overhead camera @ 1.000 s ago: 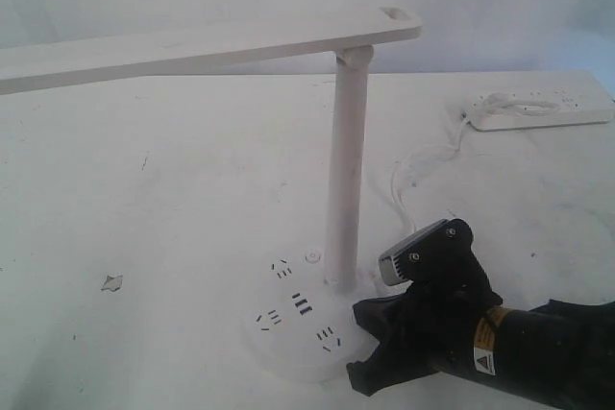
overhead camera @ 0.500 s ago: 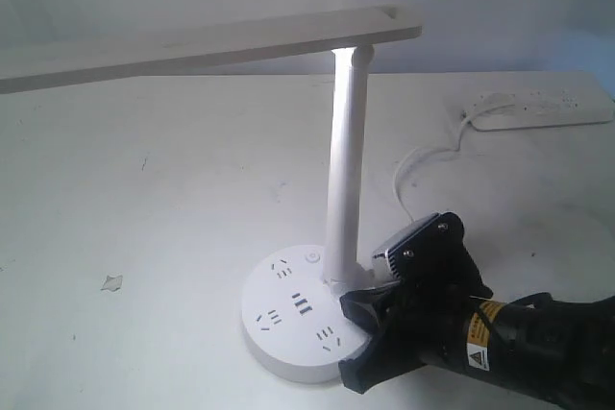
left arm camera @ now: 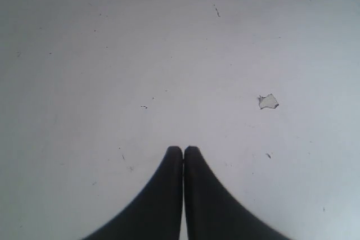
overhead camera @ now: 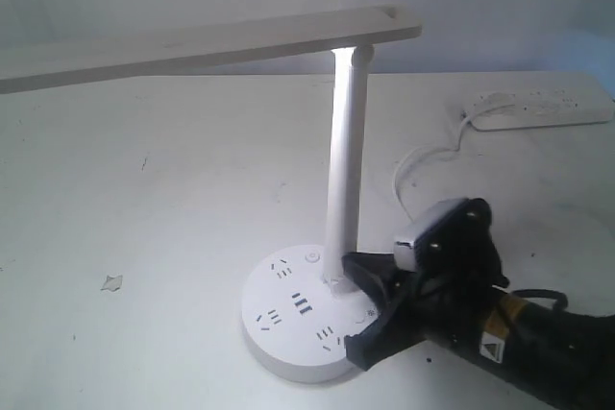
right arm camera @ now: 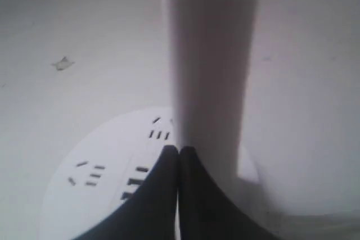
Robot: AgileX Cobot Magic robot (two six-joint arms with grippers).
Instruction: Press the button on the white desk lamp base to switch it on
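Black, pressed tip to tip: jaws of right gripper [right arm camera: 179, 149], at foot of slim white pole [right arm camera: 211, 54], over thick round white plastic lamp base [overhead camera: 288, 319]. Small round button not discernible. Likewise closed, holding nothing: left gripper [left arm camera: 183, 149], above white table [left arm camera: 112, 54].

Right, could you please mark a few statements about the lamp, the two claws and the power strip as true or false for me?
1. The right claw is shut, its tips close to the foot of the lamp pole. True.
2. The left claw is wide open. False: it is shut with nothing in it, above bare table.
3. The power strip lies on top of the white desk lamp base. False: it lies apart from it, at the right of the exterior view, near the table's far edge.
4. The pole stands upright on the base. True.
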